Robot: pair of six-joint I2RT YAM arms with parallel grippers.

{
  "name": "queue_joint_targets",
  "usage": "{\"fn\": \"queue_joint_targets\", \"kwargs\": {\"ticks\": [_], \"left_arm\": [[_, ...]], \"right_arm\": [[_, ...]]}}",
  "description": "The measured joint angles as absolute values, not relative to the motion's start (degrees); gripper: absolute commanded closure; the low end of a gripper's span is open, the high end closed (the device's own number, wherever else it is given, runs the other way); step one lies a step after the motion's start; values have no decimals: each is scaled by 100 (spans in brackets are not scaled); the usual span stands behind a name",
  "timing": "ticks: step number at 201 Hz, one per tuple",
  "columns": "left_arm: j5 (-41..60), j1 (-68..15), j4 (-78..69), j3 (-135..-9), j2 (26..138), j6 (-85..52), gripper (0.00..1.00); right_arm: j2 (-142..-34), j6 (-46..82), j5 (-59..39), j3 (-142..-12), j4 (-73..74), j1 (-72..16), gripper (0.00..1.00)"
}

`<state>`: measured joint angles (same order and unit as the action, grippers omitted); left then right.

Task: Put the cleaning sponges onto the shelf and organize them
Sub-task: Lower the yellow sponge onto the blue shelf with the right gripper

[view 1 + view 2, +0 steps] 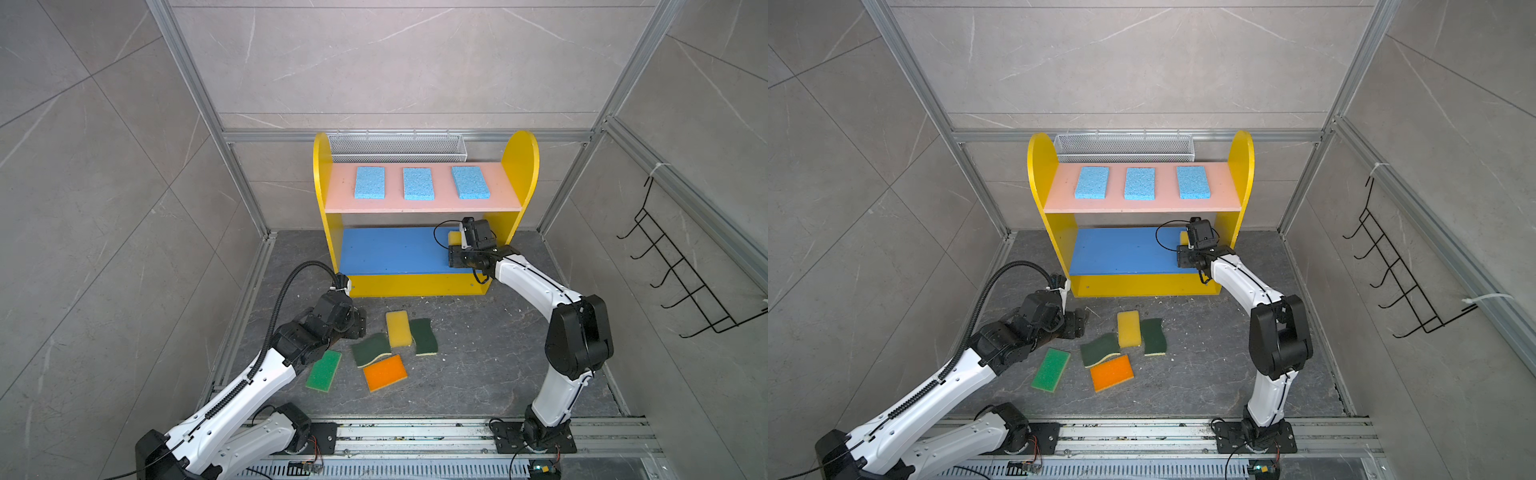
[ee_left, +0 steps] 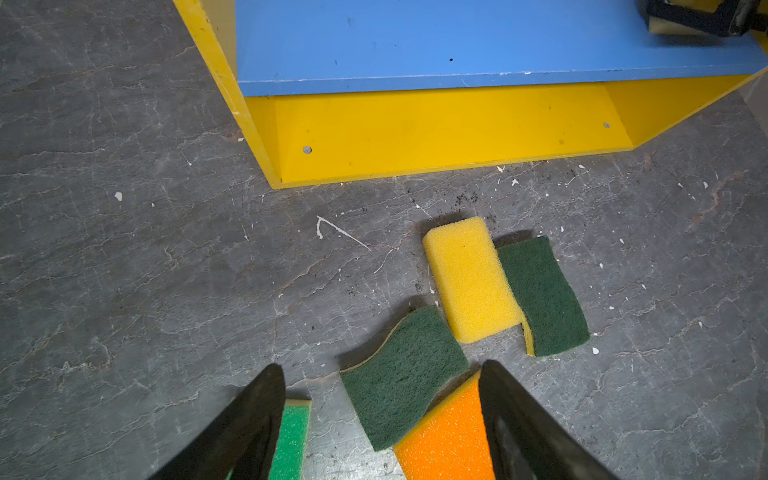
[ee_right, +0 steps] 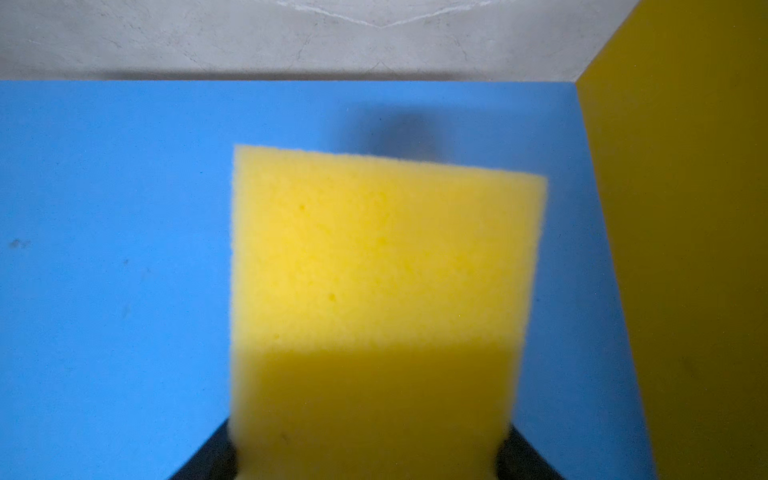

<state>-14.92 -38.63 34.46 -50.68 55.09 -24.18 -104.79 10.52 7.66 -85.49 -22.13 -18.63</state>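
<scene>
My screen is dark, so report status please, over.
Left gripper open, empty. Right gripper holds yellow sponge at blue board. Five sponges on floor. Nothing in the way.

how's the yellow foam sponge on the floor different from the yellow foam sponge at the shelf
The yellow foam sponge on the floor lies loose; the yellow foam sponge at the shelf sits gripped in the right gripper over the blue board. The floor one shows whole in both top views; the shelf one is mostly hidden there. Both are plain yellow.
</scene>
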Motion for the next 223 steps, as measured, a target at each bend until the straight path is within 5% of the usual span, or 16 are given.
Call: {"fn": "queue_joint_targets", "kwargs": {"ticks": [121, 223], "left_arm": [[-1498, -3863, 3450, -5068, 5505, -2418, 24], [-1498, -3863, 3516, -5068, 5207, -2445, 23]], "right_arm": [[-10479, 1092, 875, -8600, -2423, -1949, 19], [-10274, 1098, 945, -8573, -2604, -2040, 20]]}}
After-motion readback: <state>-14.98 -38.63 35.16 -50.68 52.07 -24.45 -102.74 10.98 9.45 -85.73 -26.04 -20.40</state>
